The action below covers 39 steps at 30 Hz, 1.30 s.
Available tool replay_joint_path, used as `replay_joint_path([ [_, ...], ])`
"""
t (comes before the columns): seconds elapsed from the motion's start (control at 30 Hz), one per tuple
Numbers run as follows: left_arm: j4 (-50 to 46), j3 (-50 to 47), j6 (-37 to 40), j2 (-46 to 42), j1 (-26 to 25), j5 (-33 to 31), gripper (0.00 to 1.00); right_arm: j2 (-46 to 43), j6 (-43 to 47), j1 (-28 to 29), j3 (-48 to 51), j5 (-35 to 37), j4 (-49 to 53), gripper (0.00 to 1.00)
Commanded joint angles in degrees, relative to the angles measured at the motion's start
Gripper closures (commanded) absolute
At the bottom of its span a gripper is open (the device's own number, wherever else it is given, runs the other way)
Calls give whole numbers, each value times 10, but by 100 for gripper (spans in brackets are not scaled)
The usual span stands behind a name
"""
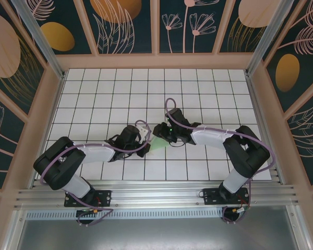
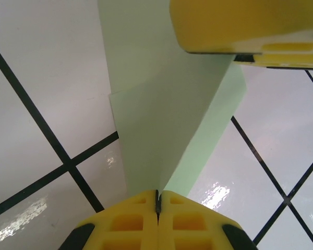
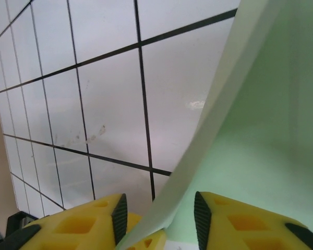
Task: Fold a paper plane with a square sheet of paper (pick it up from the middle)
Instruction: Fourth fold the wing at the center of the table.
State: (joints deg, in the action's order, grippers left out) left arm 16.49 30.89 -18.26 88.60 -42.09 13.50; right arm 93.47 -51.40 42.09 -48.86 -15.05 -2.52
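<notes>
Paper [image 2: 161,120] is half-folded over the middle of the surface [image 1: 109,88] — left end effector [image 2: 157,200] clamped on its crease, right end effector [image 3: 159,213] spread apart around an edge. One-sided hold, so a tug could skew the fold or tear it.

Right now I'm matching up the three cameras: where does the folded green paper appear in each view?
Top external: the green paper lies just below the picture's centre.
Left wrist: the paper runs from the top edge down into the shut left fingers.
Right wrist: the paper takes the right half, its edge passing between the parted right fingers.
Shared landmark: the white, black-lined grid tiles beneath it.
</notes>
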Motion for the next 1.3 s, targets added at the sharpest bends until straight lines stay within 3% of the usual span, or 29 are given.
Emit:
replay_joint_path([
  [0.0, 13, 8, -7, 14, 4, 25, 100, -51, 19, -9, 20, 0, 5, 55],
  [0.2, 43, 12, -36, 43, 16, 88, 100, -108, 40, -23, 70, -17, -11, 54],
  [0.5, 70, 19, -71, 82, 41, 159, 100, -64, 63, -22, 72, -84, -55, 79],
  [0.8, 78, 20, -86, 92, 54, 191, 100, 16, 64, -22, 33, -100, -85, 84],
  [1.0, 70, 26, -84, 92, 54, 189, 100, 42, 56, -27, 18, -73, -78, 84],
  [1.27, 38, 31, -67, 78, 54, 150, 78, 58, 46, -33, 12, -44, -65, 84],
])
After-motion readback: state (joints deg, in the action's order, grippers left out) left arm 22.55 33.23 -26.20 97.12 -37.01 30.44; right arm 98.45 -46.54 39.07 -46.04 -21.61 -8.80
